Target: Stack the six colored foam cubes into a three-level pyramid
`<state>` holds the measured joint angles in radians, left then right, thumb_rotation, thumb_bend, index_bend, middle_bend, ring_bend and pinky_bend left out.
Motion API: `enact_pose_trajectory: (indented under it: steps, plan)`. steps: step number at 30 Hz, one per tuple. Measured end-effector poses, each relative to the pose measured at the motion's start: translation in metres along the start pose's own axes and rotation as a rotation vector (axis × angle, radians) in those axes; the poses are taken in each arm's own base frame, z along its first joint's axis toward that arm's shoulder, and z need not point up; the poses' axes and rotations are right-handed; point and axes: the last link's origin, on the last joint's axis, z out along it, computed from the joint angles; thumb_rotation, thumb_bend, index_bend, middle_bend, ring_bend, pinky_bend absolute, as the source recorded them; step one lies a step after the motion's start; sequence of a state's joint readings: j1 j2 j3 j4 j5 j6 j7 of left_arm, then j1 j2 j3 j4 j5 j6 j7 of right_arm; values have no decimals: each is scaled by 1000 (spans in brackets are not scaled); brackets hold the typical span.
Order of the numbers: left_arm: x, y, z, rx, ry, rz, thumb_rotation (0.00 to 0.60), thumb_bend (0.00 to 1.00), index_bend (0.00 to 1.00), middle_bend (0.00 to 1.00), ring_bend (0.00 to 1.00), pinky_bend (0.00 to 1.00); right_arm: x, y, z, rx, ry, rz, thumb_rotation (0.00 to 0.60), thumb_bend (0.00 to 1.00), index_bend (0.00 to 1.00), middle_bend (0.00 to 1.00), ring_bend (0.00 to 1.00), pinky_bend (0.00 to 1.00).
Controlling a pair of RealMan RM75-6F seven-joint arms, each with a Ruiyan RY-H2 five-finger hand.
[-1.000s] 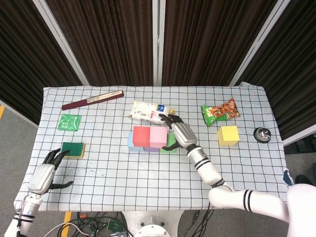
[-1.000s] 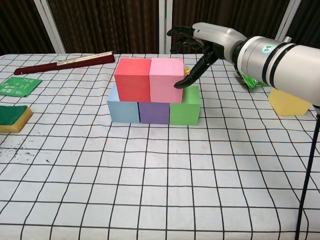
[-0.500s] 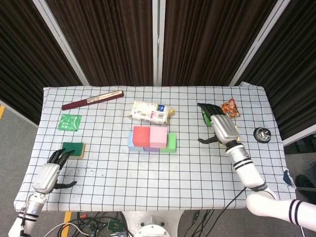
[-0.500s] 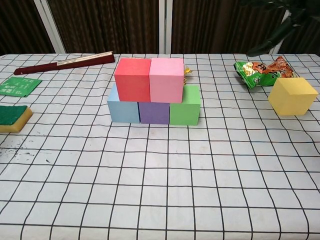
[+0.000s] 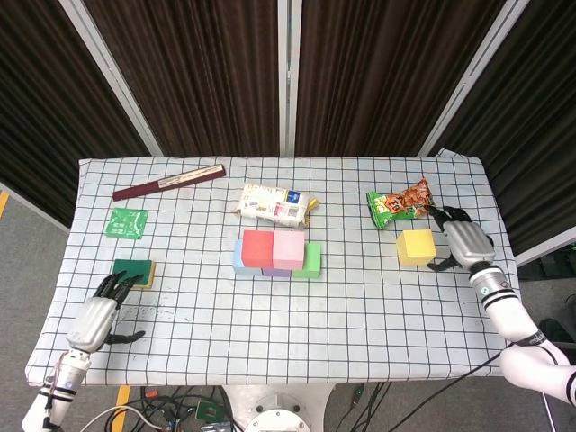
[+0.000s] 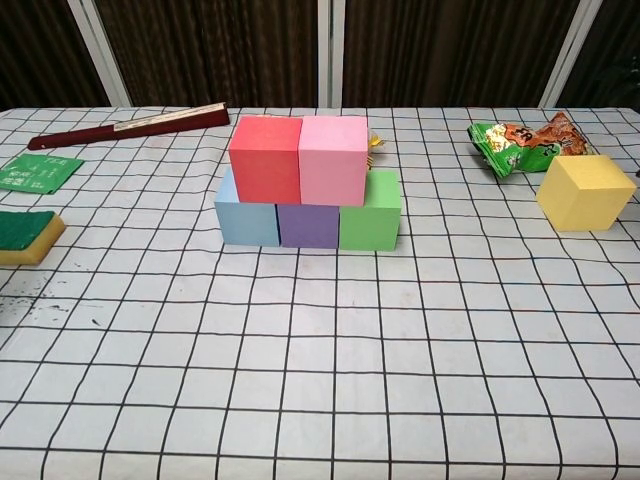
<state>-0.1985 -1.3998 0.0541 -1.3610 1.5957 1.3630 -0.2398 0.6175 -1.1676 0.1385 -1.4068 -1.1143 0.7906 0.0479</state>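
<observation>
A red cube (image 6: 265, 157) and a pink cube (image 6: 333, 158) stand side by side on a bottom row of a light blue cube (image 6: 246, 219), a purple cube (image 6: 308, 224) and a green cube (image 6: 370, 212). The same stack shows mid-table in the head view, red cube (image 5: 257, 246) on the left. The yellow cube (image 5: 416, 247) (image 6: 585, 192) sits alone at the right. My right hand (image 5: 461, 242) is just right of the yellow cube, fingers apart, holding nothing. My left hand (image 5: 99, 311) hovers at the front left edge, fingers spread, empty.
A green sponge (image 5: 133, 271) lies near my left hand. A snack bag (image 5: 401, 203) lies behind the yellow cube, a white packet (image 5: 273, 203) behind the stack. A dark red fan (image 5: 168, 182) and a green sachet (image 5: 126, 222) lie at the back left. A small black disc (image 5: 477, 245) sits far right.
My right hand has swung from beside the pink cube over to the right side of the yellow cube. My left hand shifted slightly along the front left edge.
</observation>
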Motion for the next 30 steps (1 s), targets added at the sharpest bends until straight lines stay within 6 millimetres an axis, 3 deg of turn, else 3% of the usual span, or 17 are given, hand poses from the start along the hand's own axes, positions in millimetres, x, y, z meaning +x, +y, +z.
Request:
enact_pose_trajectory:
  steps: [6,14,19,23,30]
  plan:
    - [-1,2,0,-1,-7,13,600,0,100,145,16,66,-14,15,10,0,-13,-99,600,0,0,139,0,0]
    - [-1,4,0,3,-9,18,600,0,100,145,15,66,-34,1,28,75,-26,-194,600,0,0,201,0,0]
    - [-2,3,0,6,-10,17,600,0,100,145,15,66,-39,-5,38,84,-3,-209,600,9,0,305,0,0]
    - [-1,2,-1,9,-9,13,600,0,100,145,15,66,-35,-7,43,75,44,-208,600,78,0,387,4,0]
    - [-2,2,0,7,-3,4,600,0,100,145,16,66,-22,-14,41,91,125,-156,600,175,0,565,96,0]
